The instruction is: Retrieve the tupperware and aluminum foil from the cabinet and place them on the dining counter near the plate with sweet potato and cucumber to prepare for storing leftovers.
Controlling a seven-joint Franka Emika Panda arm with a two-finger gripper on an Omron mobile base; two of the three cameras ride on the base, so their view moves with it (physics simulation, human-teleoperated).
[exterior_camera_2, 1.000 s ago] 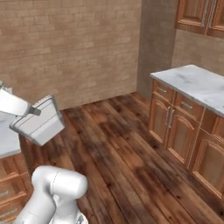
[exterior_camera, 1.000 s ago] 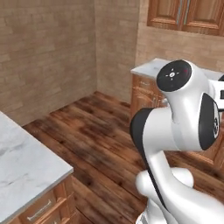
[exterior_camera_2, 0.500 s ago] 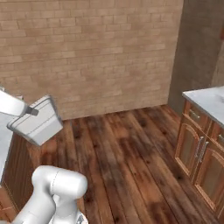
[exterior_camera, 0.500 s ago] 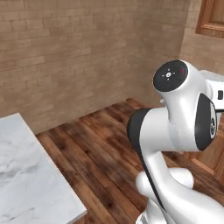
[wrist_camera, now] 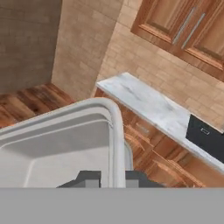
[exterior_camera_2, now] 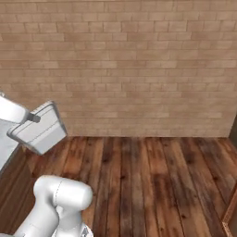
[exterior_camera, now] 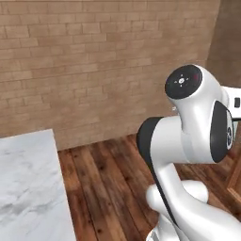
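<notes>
While the two-finger gripper (wrist_camera: 113,178) is clamping its rim, the shallow translucent grey-white plastic tupperware (exterior_camera_2: 40,128) is hanging tilted in the air above the wooden floor (exterior_camera_2: 152,180). Its long axis is slanting up toward the brick wall (exterior_camera_2: 139,65), and its hollow is holding nothing.

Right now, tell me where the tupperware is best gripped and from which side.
Grip the tupperware by its raised rim, jaws straddling the thin wall from the open top side. The hand view shows the gripper shut on that rim; the right base view shows it carried tilted. The shallow tub itself looks too wide to span.
</notes>
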